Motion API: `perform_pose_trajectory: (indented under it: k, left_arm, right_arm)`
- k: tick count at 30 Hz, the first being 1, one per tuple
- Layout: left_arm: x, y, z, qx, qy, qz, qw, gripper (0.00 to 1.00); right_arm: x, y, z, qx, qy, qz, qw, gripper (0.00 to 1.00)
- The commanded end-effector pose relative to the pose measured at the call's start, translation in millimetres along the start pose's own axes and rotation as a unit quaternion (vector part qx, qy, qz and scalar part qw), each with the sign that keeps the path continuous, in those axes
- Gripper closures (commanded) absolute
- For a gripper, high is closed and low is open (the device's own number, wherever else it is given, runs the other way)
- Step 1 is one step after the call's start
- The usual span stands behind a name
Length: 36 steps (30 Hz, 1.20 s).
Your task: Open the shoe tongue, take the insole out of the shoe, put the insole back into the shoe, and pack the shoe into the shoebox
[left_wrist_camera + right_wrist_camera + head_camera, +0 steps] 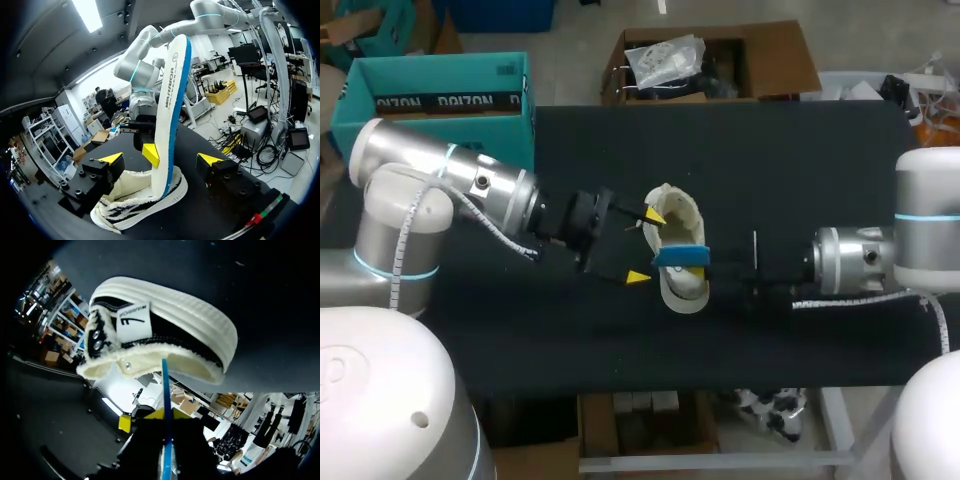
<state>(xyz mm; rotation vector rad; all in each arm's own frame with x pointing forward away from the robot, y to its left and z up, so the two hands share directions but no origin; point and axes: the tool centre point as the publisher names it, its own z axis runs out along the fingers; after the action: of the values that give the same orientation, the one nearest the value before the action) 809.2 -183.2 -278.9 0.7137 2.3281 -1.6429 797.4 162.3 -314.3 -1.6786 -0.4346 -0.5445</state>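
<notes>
Head view shows the left gripper (pixel 646 246) spread wide at the left side of the shoe (pixel 676 208), which lies mid-desk. The left wrist view has the shoe low between those open fingers, and I cannot tell whether either one touches it. The insole (pixel 175 110) stands on end, with its lower tip down in the shoe's opening. The right gripper (pixel 696 262), reaching in from the right, is clamped on it partway up.

Whether the insole is on its way out or back in, I'd say it needs passing to the left gripper first. The left gripper should close on the raised insole, above the shoe. The right one should then open and let go, with the insole's edge kept off the fleecy collar where it could snag.

A teal box (pixel 440 95), likely the shoebox, stands open at the far left corner of the desk (pixel 800 170), well apart from the shoe. The left arm lies between the two, so packing will need a route around it. The thin pale line just right of the shoe is part of the right gripper.
</notes>
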Motion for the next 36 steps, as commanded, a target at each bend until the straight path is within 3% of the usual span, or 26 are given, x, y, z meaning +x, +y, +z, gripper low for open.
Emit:
perform_pose_trajectory:
  k: [1, 2, 4, 11, 18, 21, 22, 23, 24, 31, 32, 33, 34, 36]
  left_arm:
    - [-1.3, 0.6, 7.6, -0.002, 0.0, 0.002, 1.0, 0.3]
    - [-1.7, 0.8, 8.5, -0.001, 0.001, 0.002, 1.0, 0.51]
    - [-2.4, 2.5, 10.1, -0.005, 0.006, 0.002, 1.0, 0.63]
    - [-1.8, 14.7, 16.4, -0.018, 0.021, -0.006, 1.0, 0.73]
    - [-3.4, 26.5, 28.4, -0.028, 0.033, -0.015, 0.999, 0.68]
    - [-5.7, 29.4, 31.5, -0.029, 0.034, -0.016, 0.999, 0.6]
    - [-6.2, 30.1, 32.1, -0.031, 0.031, -0.016, 0.999, 0.67]
    - [-6.8, 30.8, 32.4, -0.031, 0.029, -0.016, 0.999, 0.89]
    - [-7.2, 31.2, 32.6, -0.03, 0.028, -0.015, 0.999, 1.0]
    - [-8.3, 34.7, 35.9, -0.046, 0.028, 0.012, 0.998, 1.0]
    - [-8.5, 35.0, 36.8, -0.046, 0.028, 0.017, 0.998, 1.0]
    - [-8.8, 34.6, 37.6, -0.046, 0.03, 0.026, 0.998, 1.0]
    - [-9.4, 33.7, 38.5, -0.049, 0.032, 0.034, 0.998, 1.0]
    - [-10.6, 31.0, 39.8, -0.048, 0.04, 0.047, 0.997, 1.0]
  right_arm:
    - [-0.9, 6.7, 1.5, 0.002, 0.008, -0.003, 1.0, 1.0]
    - [-0.9, 6.8, 1.0, -0.003, 0.009, -0.004, 1.0, 1.0]
    - [-1.5, 6.7, -0.4, -0.005, 0.014, -0.006, 1.0, 1.0]
    - [-0.7, 7.2, -2.8, -0.014, 0.023, -0.011, 1.0, 1.0]
    - [2.7, 6.3, -3.5, -0.017, 0.027, -0.013, 0.999, 1.0]
    - [4.2, 6.6, -3.1, -0.017, 0.026, -0.014, 0.999, 1.0]
    - [4.7, 6.8, -2.9, -0.017, 0.026, -0.014, 0.999, 1.0]
    - [5.2, 7.0, -2.7, -0.017, 0.026, -0.014, 0.999, 1.0]
    - [5.7, 7.1, -2.4, -0.017, 0.025, -0.014, 0.999, 1.0]
    - [6.9, 7.4, -2.0, -0.02, 0.024, -0.015, 0.999, 1.0]
    - [6.5, 6.7, -1.8, -0.02, 0.024, -0.015, 0.999, 0.89]
    - [5.9, 5.3, -1.6, -0.025, 0.023, -0.014, 0.999, 0.66]
    - [5.0, 3.3, -1.9, -0.029, 0.023, -0.014, 0.999, 0.53]
    - [2.3, -1.1, -2.9, -0.044, 0.024, -0.013, 0.999, 0.49]
